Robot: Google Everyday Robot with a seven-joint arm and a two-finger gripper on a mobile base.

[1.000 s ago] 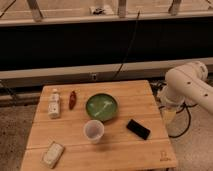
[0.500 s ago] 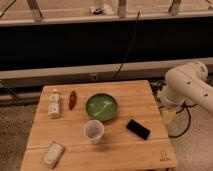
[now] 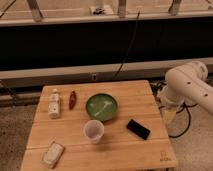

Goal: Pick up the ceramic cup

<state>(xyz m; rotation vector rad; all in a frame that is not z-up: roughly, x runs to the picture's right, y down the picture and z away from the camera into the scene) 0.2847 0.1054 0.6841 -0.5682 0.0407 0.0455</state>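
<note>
I judge the reach not yet begun. My tool (image 3: 167, 103) hangs beside the wooden desk's (image 3: 125, 150) right edge; I cannot tell its state. The ceramic cup (image 3: 93, 131), small, round, smooth and handleless, stands upright just in front of the glossy green bowl (image 3: 102, 106). Next I must swing left and descend over its rim.

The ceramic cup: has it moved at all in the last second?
No. The ceramic cup still stands just in front of the green bowl, and the gripper hangs beside the right edge of the table.
</note>
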